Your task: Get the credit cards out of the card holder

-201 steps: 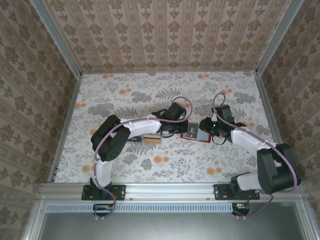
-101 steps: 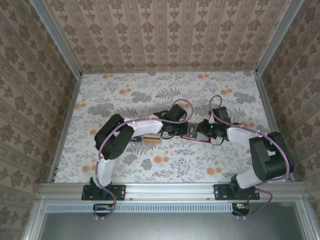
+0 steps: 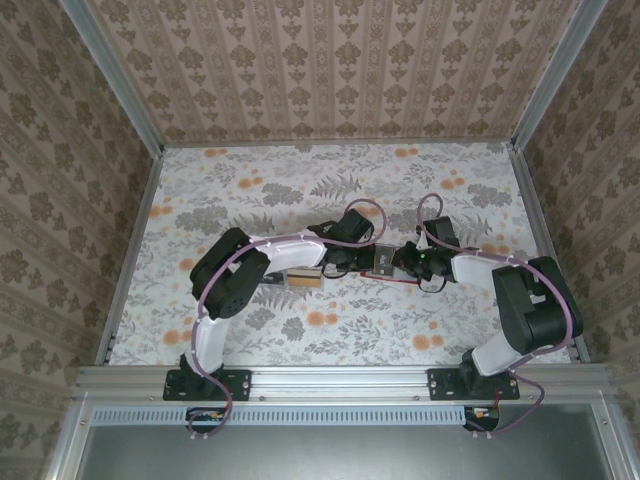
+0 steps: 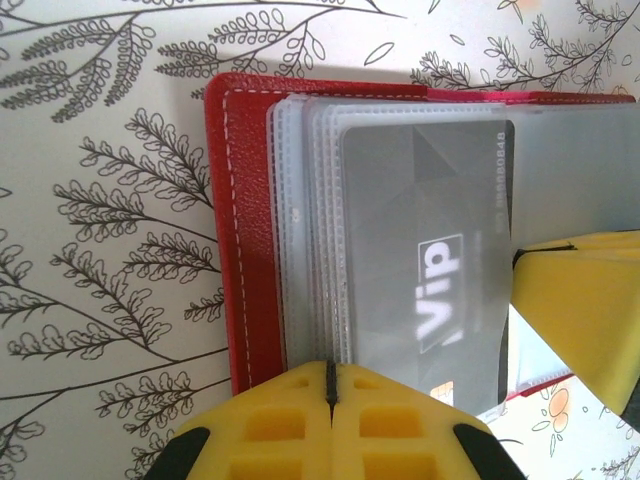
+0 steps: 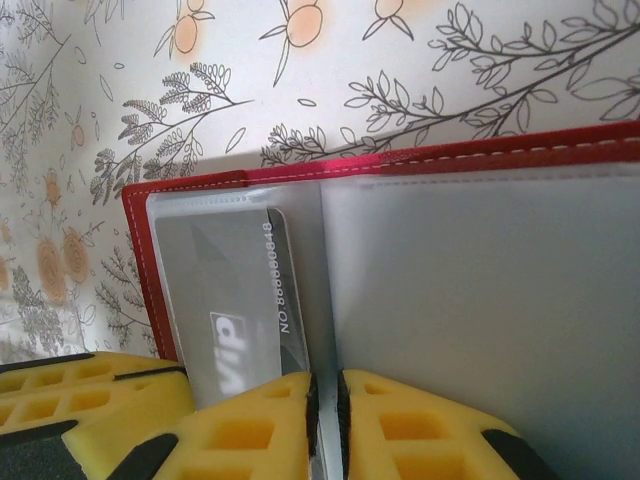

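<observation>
One floral table [image 3: 250, 190], two arms meeting over one open red card holder [image 4: 245, 250] mid-table. One grey card [image 4: 420, 260] sits sleeved inside it, and the stacked sleeves behind hide their contents. One tan card [image 3: 305, 280] lies beside the left arm. Left fingers [image 4: 280, 420] are pressed together at the holder's edge. Right fingers [image 5: 400, 420] are part open at a lifted clear sleeve [image 5: 480, 280] — their tips are in view.

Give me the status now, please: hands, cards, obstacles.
Left hand shut at the red card holder's edge. Right hand part open at a clear sleeve. Grey card inside its pocket, not yet out. No obstacle seen.
</observation>
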Tool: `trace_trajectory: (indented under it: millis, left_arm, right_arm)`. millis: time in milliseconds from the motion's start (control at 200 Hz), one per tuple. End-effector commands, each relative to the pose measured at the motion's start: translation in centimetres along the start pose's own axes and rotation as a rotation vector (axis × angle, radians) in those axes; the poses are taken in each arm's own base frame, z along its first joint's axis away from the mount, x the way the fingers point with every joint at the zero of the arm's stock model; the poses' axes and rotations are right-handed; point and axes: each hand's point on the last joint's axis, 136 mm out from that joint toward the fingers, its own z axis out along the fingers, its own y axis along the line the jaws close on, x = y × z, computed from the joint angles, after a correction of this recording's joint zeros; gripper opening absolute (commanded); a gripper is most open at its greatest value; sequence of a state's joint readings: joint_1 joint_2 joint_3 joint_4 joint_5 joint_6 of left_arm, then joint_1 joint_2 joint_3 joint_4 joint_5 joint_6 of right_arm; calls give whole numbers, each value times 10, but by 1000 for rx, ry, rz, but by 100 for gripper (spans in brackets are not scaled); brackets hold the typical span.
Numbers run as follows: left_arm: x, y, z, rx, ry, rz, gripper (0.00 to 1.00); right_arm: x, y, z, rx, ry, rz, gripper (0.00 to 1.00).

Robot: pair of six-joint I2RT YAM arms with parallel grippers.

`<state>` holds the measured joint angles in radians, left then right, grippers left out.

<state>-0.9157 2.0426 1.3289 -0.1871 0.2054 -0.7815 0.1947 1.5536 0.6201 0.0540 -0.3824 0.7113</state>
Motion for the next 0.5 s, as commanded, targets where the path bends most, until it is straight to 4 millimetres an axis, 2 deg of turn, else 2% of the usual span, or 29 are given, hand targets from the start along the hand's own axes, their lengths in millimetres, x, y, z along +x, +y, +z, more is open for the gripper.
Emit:
trace_trajectory:
  millis: [0, 360, 495]
  left_arm:
    - [7, 1, 9, -10, 30, -8, 0]
    - [8, 1, 9, -17, 33, -9, 0]
    - [7, 2, 9, -23, 34, -12, 0]
  right_arm:
    - [7, 3, 5, -35, 34, 16, 18]
    - [8, 12, 1, -81, 40, 10, 19]
    - [9, 11, 1, -80, 43, 15, 14]
